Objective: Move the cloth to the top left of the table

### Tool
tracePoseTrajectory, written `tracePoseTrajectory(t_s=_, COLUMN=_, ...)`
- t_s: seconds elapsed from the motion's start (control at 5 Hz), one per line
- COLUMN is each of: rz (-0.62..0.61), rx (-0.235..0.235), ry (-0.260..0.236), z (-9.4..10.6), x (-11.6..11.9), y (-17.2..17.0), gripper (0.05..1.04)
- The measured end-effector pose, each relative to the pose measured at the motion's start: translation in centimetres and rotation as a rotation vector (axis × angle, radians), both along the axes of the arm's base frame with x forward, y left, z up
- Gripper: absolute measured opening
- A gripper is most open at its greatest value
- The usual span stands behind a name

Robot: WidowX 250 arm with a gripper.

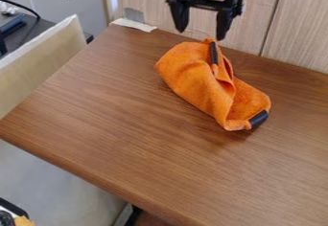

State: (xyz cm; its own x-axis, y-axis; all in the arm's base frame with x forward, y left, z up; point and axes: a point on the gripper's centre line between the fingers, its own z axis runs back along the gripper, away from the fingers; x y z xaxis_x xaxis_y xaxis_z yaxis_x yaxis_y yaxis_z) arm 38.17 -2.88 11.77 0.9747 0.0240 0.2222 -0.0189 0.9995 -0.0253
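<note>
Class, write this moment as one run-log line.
cloth: orange, bunched on wooden table, right of top-left corner | gripper: open, near cloth's upper end | placement: not done

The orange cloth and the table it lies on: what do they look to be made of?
The cloth looks like a soft, matte woven or microfibre fabric, judging by its fuzzy surface and loose folds. The table appears to be wood or a wood-look laminate: brown streaked grain, with a slight satin sheen; which one can't be told.
</note>
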Motion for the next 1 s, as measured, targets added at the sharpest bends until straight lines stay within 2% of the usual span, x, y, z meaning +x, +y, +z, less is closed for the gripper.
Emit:
tracePoseTrajectory(t_s=0.2, rz=0.021, rx=-0.017, ry=0.004, z=-2.0, x=0.9, y=1.1, gripper=1.0)
tracePoseTrajectory(t_s=0.4, rz=0.004, rx=-0.025, ry=0.04, z=-4.9, x=1.6, y=1.2, gripper=1.0)
tracePoseTrajectory(t_s=0.6, rz=-0.015, rx=-0.073, ry=0.053, z=-7.3, x=2.3, y=0.6, gripper=1.0)
tracePoseTrajectory(t_s=0.8, rz=-0.035, rx=-0.064, ry=0.059, z=-8.5, x=3.1, y=0.5, gripper=1.0)
tracePoseTrajectory(t_s=1.0, rz=-0.036, rx=-0.058, ry=0.04, z=-9.8, x=3.4, y=0.5, gripper=1.0)
